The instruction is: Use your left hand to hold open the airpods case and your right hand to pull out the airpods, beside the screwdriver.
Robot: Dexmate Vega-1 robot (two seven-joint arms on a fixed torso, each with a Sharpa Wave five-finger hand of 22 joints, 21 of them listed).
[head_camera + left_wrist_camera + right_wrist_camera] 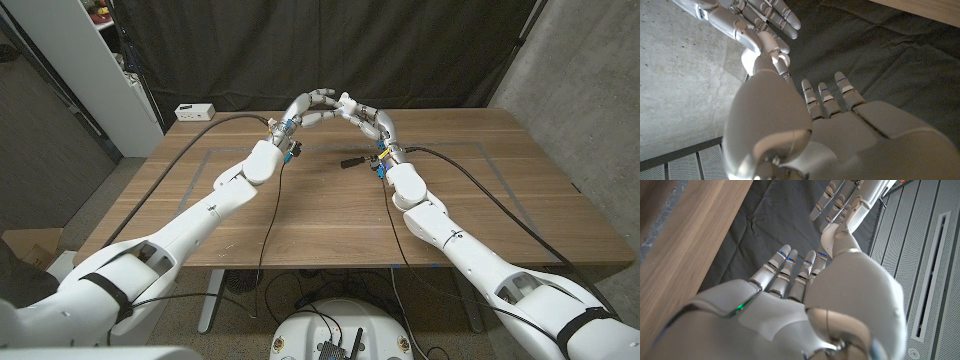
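Note:
Both hands are raised above the far middle of the table, and their fingertips meet. My left hand [308,108] reaches in from the left and my right hand [367,116] from the right. In the left wrist view my left hand [830,130] stretches its thumb to the right hand's fingers [771,14]. A small white rounded shape [749,60] sits where they touch; I cannot tell whether it is the AirPods case or a thumb tip. The right hand [805,305] likewise reaches its thumb to the left hand's fingers [840,200]. The black-handled screwdriver [354,160] lies on the table under the right wrist.
A small white box [194,111] stands at the table's [300,225] far left corner. Black cables [450,155] run along both arms. A dark curtain hangs behind the table, and a concrete wall stands to the right.

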